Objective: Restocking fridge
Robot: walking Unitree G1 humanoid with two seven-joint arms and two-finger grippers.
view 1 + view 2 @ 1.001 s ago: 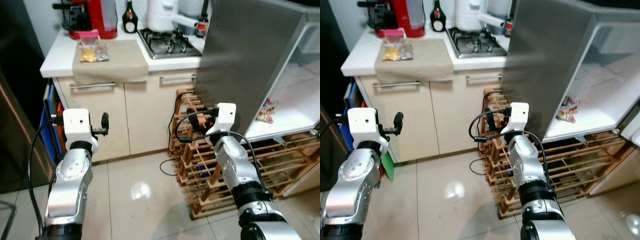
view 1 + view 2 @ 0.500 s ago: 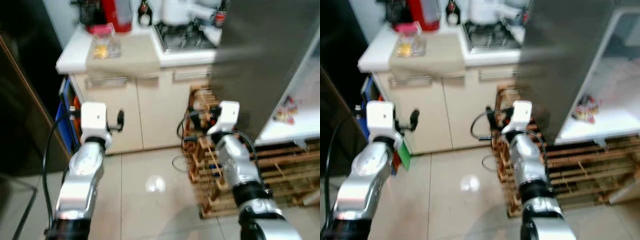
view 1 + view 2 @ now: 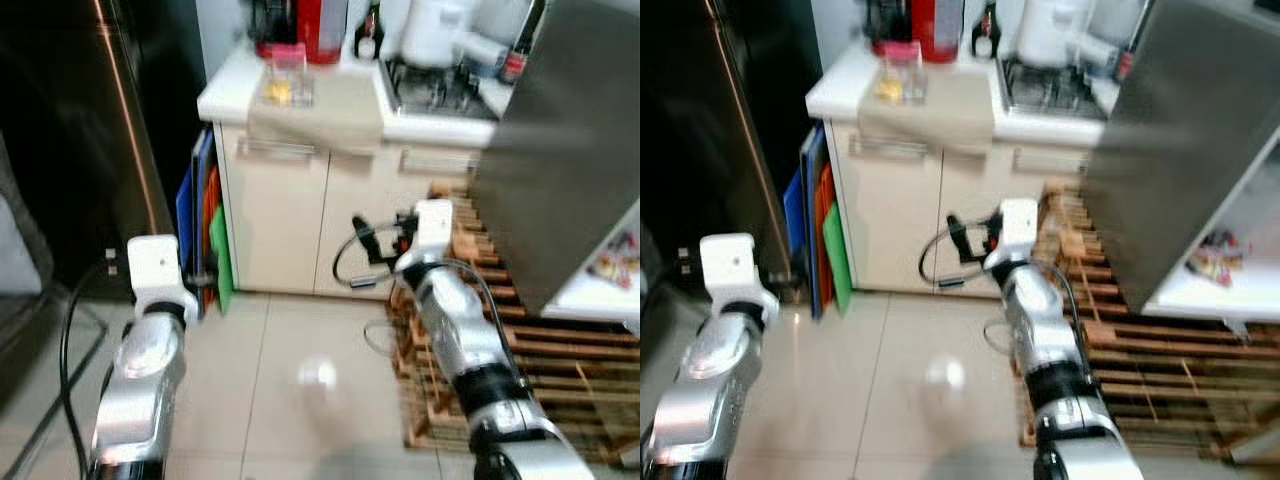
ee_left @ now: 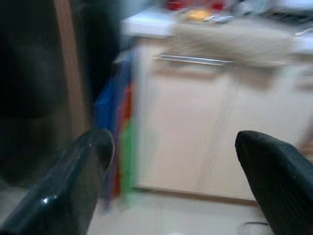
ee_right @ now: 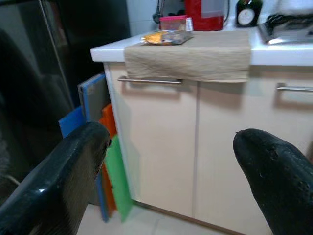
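Both my end effectors are empty, with the fingers spread apart; the left end effector (image 4: 171, 166) and the right end effector (image 5: 171, 161) look toward the cream cabinet (image 3: 300, 215) under the table (image 3: 225, 95); the packet of snacks (image 3: 280, 88), which I judge is the thing to restock, lies on the beige cloth (image 3: 330, 100) on that table, at about 12 o'clock from me and well above both arms; the right end effector is nearer to it than the left; the packet's long axis I cannot tell, the picture is blurred; the open fridge (image 3: 560, 170) stands at my 2 o'clock, with 1 packet (image 3: 612, 262) already on its shelf (image 3: 600, 295).
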